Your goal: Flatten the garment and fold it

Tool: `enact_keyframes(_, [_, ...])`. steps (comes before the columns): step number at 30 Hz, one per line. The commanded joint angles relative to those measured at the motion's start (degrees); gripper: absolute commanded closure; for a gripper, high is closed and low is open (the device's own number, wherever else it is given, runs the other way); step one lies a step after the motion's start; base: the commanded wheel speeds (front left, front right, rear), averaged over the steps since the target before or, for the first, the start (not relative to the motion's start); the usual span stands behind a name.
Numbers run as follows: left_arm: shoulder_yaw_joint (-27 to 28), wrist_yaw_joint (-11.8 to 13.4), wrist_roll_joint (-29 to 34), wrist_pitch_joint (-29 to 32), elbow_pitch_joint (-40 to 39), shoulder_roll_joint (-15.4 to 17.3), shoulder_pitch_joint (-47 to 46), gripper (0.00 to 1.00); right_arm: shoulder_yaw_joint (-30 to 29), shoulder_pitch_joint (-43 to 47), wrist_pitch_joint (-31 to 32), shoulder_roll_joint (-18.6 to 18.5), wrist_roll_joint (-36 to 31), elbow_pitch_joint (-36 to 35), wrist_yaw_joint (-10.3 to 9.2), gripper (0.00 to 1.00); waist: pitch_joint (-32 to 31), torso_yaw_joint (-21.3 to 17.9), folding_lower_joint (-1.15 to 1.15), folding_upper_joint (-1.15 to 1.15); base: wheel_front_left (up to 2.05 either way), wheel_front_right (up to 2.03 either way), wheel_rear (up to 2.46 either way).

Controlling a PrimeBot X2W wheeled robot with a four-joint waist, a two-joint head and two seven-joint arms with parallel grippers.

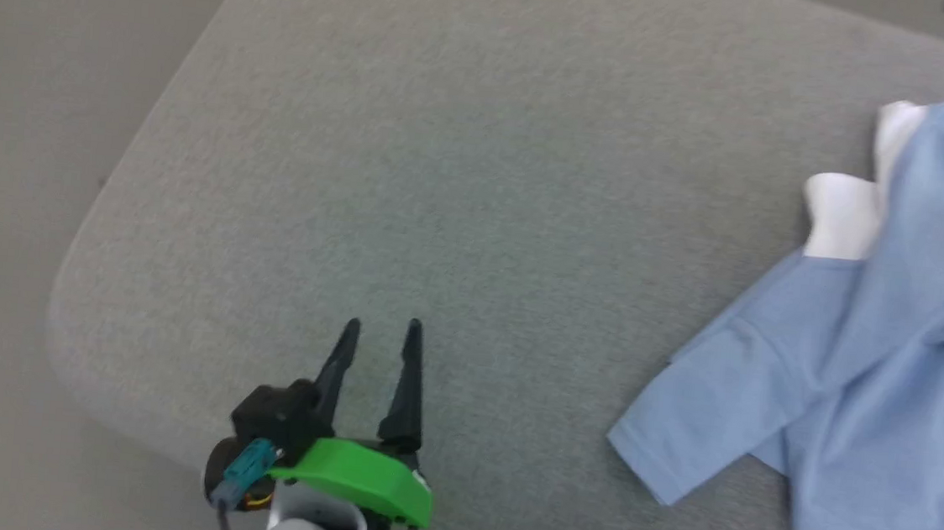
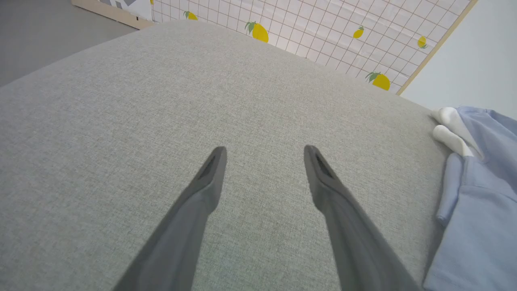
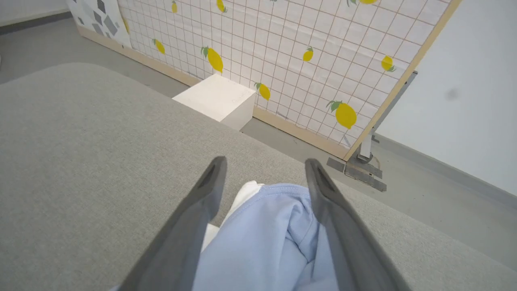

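Head view: finds the garment point(image 1: 874, 398) bunched at the right side of the grey cushion point(image 1: 479, 173), light blue, with one short sleeve spread toward the near edge and a white section point(image 1: 842, 214) poking out at the far side. Lies creased and doubled over on itself, nowhere near flat.

Puts the left hand point(image 1: 383, 325) at the lower middle, well apart from the cloth, over bare cushion, fingers parted wide and holding nothing. Confirms as much from the left wrist view: a broad gap at the fingertips, plain grey weave beyond, shirt off at the right edge.

Catches the right hand point(image 3: 264, 162) in the right wrist view, poised over the far part of the shirt, fingers spread wide with blue folds between them. Pinches nothing, so far as can be judged. Cannot tell contact with the cloth from this angle.

Reads as the flattening step, and early in it: no fold made, fabric in a heap. Calls next for bringing the left hand across to the shirt, taking two edges or corners, one per hand, and drawing them apart to spread the body out. Worth minding: soft cloth, apt to come up two layers at once.
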Motion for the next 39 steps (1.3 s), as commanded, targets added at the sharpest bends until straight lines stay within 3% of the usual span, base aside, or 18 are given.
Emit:
enact_keyframes(1, [0.67, -0.04, 0.73, -0.22, -0.74, 0.59, 0.97, 0.00, -2.51, 3.40, -1.47, 1.76, -0.36, -2.16, -0.10, 0.00, -5.12, -5.19, -0.01, 0.00, 0.00, 0.00, 0.00])
enact_keyframes(6, [2.19, -0.18, 1.63, -0.22, -2.88, 1.74, 4.18, 0.00, -12.77, 17.14, -7.56, 11.73, -4.71, -13.29, -0.10, 0.00, -7.24, -7.93, -0.01, 0.00, 0.00, 0.00, 0.00])
enact_keyframes(12, [3.55, -0.48, 3.45, -0.22, -4.87, 2.47, 7.54, 0.00, -18.53, 32.68, -15.30, 25.57, -10.97, -23.41, -0.10, 0.00, -9.20, -10.50, -0.01, 0.00, 0.00, 0.00, 0.00])
enact_keyframes(14, [3.69, -0.55, 3.99, -0.22, -4.93, 2.72, 8.80, 0.00, -19.28, 37.33, -17.29, 28.50, -12.33, -25.15, -0.10, 0.00, -9.79, -11.31, -0.01, 0.00, 0.00, 0.00, 0.00])
enact_keyframes(19, [3.69, -0.25, 4.41, 0.00, -4.59, 3.13, 10.55, 0.00, -19.10, 44.49, -19.77, 29.89, -7.90, -23.55, -0.10, 0.00, -11.15, -13.25, -0.01, 0.00, 0.00, 0.00, 0.00])
enact_keyframes(24, [1.75, -0.57, 6.39, 4.11, -6.28, 4.77, 8.10, 0.00, -18.00, 45.08, -21.59, 29.91, -6.45, -22.06, -0.10, 0.00, -11.94, -14.46, -0.01, 0.00, 0.00, 0.00, 0.00])
enact_keyframes(31, [-4.38, -3.53, 8.52, 16.79, -10.31, 5.79, 1.08, 0.00, -18.79, 44.87, -21.73, 29.92, -6.56, -21.49, -0.10, 0.00, -12.26, -14.71, -0.01, 0.00, 0.00, 0.00, 0.00])
enact_keyframes(39, [-11.83, -9.16, 8.43, 34.99, -2.58, 4.41, -9.48, 0.00, -18.35, 44.52, -20.94, 29.93, -6.11, -20.98, -0.10, 0.00, -10.67, -14.56, -0.01, 0.00, 0.00, 0.00, 0.00])
